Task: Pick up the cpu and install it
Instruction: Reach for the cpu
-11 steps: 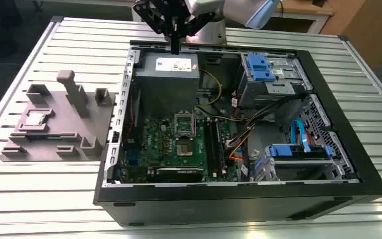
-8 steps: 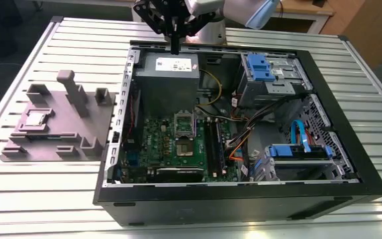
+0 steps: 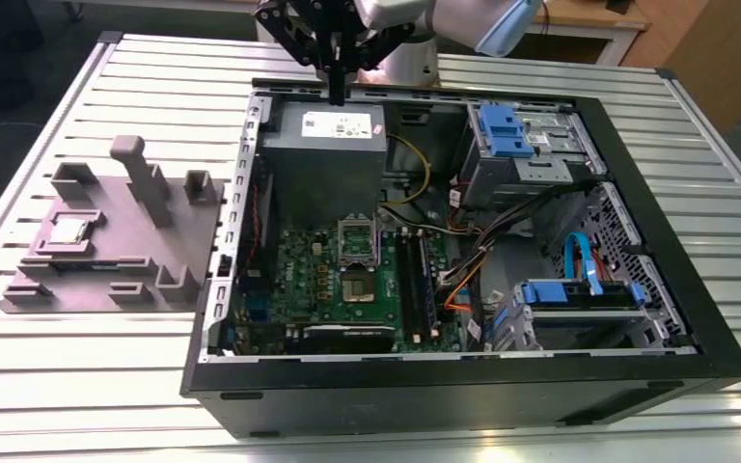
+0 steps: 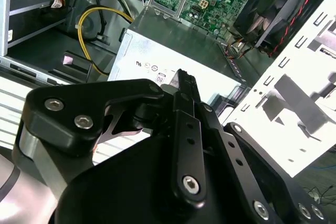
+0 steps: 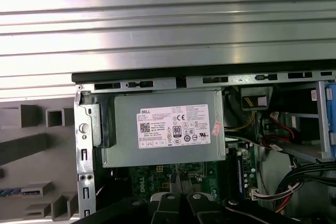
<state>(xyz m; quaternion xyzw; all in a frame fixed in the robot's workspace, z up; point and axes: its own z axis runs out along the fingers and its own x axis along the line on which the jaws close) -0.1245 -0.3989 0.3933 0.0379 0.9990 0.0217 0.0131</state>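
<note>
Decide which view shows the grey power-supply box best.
The first wrist view: the power-supply box lies face-on, its labelled top visible. The exterior view shows it at a slant; in the second wrist view the end effector hides part.

The tool (image 3: 339,94) hangs above the power supply (image 3: 325,149); the cpu (image 3: 68,230) lies on the grey fixture (image 3: 132,265).

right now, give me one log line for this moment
gripper: shut, empty | position: over power supply | cpu: on grey fixture, not picked

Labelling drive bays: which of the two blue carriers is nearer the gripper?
The upper blue carrier in the exterior view, right of the power supply by the gripper; the other carrier lies far lower in that view.
</note>
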